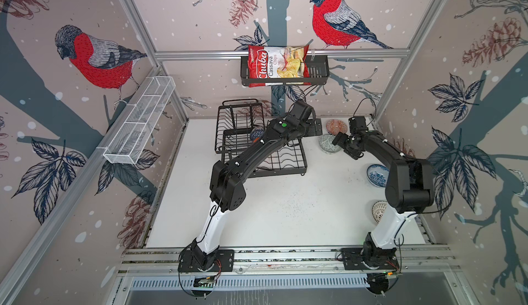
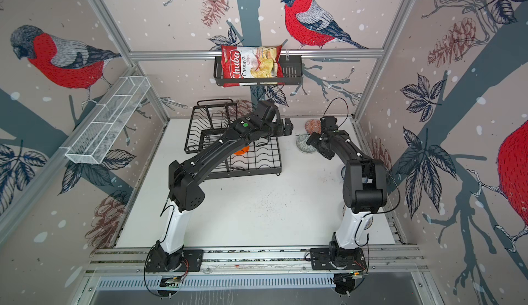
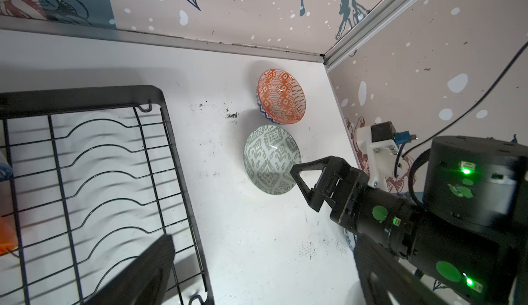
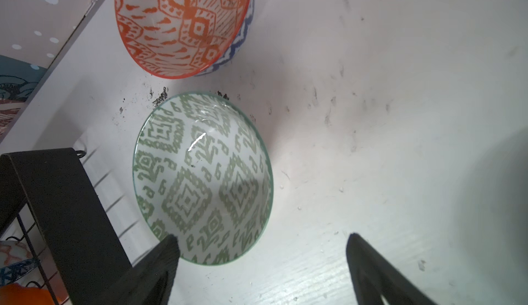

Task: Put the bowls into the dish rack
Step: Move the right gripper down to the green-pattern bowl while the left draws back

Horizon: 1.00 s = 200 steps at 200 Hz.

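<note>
Toward the far right corner of the white table (image 1: 285, 203), the grey-green patterned ceramic bowl (image 4: 203, 178) sits upright near the large black wire dish rack (image 3: 85, 101), with an orange-red patterned bowl (image 4: 183, 23) just behind it. The right pincer (image 4: 262, 237) hangs low at its near side, jaws wide, one finger over the rim and one over bare table, holding nothing. The left pincer (image 3: 264, 238) is wide and empty by the rack's edge. I judge the bowl stiff, glossy, slippery and breakable, best pinched across its thin rim. Whether a finger touches it I cannot tell; the left arm hides most of the rack's contents.
</note>
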Motion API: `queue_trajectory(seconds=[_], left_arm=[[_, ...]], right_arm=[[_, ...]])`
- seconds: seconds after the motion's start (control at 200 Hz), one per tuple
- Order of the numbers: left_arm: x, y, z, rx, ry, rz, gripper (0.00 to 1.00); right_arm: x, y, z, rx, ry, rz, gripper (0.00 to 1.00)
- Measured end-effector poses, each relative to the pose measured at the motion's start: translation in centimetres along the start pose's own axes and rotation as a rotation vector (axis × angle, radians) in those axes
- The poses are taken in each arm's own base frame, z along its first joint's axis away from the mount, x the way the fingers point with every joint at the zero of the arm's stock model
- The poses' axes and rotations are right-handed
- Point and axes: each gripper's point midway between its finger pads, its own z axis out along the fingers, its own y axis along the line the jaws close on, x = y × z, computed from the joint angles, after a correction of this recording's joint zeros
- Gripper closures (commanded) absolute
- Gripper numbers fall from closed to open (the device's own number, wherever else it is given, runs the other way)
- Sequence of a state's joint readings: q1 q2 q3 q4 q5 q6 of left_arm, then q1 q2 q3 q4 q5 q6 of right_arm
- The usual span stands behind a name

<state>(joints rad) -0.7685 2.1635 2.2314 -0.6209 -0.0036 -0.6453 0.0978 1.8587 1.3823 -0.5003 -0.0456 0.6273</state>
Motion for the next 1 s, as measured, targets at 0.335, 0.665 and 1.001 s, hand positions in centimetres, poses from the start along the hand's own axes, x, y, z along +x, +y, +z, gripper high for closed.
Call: queue_trajectory(seconds=[0.335,0.665,1.001], left_arm=[[-0.6,1.3,-0.7,-0.009,0.023,-0.004,0.02],[2.2,0.2,0.4,0.01,0.089,-0.02,0.02],[3.0,-0.1,1.8,0.03,0.137,-0.041,0.02]], right_arm=[[0.6,-0.3,3.0,0.013,0.042,-0.005,0.31],[0.4,-2.0,4.7,0.021,0.049,-0.018,0.63],[0.0,-0.9,5.0,-0.018,0.015,-0.001,0.85]])
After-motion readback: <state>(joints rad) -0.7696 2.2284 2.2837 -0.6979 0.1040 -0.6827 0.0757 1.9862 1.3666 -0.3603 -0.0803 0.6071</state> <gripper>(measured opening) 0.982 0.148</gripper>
